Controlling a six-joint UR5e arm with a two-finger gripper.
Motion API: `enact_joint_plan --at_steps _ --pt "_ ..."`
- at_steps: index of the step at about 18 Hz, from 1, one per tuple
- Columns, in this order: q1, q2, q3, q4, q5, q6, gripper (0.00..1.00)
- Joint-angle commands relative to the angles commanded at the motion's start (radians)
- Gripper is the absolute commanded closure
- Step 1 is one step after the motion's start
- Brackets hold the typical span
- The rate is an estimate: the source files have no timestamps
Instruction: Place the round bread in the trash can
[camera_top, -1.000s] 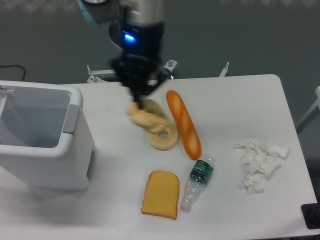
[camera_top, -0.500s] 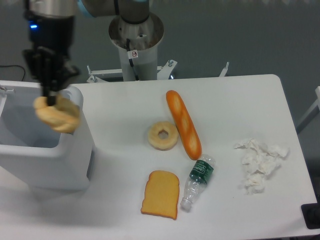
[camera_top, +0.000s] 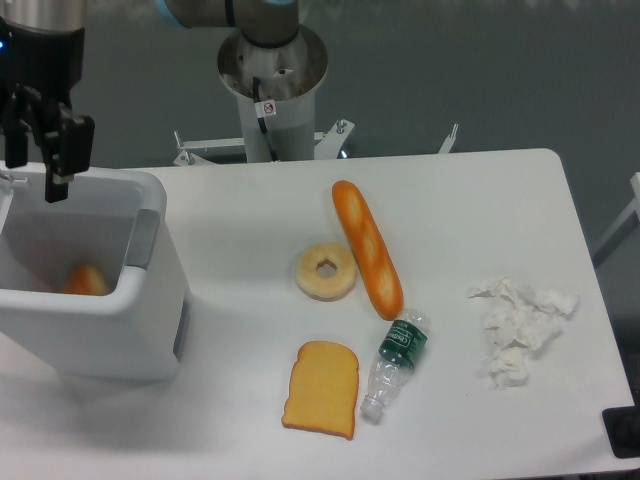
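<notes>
white trash can (camera_top: 100, 320) | orange baguette (camera_top: 368, 248) | green-labelled bottle (camera_top: 395, 362) | golden toast (camera_top: 321, 389)

camera: fixed, high, front | looks down on table (camera_top: 470, 200) (whole top visible)

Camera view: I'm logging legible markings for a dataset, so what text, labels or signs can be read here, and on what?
Nothing is legible.
Green label on the plastic bottle: pale print, too blurred to read.
Small red-and-white sticker on the robot's base column: a sign of some kind, too small to make out.
The trash can, the round bread inside it and the gripper show no text.
</notes>
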Motion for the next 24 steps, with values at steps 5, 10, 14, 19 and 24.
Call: enact_joint_plan --at_steps 5,10,14,19,24 --pt "0.17 -0.012 -0.022 -0.04 0.165 0.098 0.0" --pt "0.4 -0.069 -0.019 -0.066 0.163 0.325 0.0" --pt "0.543 -0.139 -0.019 -0.08 0.163 0.492 0.0" --pt "0.649 -0.244 -0.005 -0.098 0.177 0.687 0.0" --pt "0.675 -0.389 0.069 -0.086 0.179 0.746 0.0"
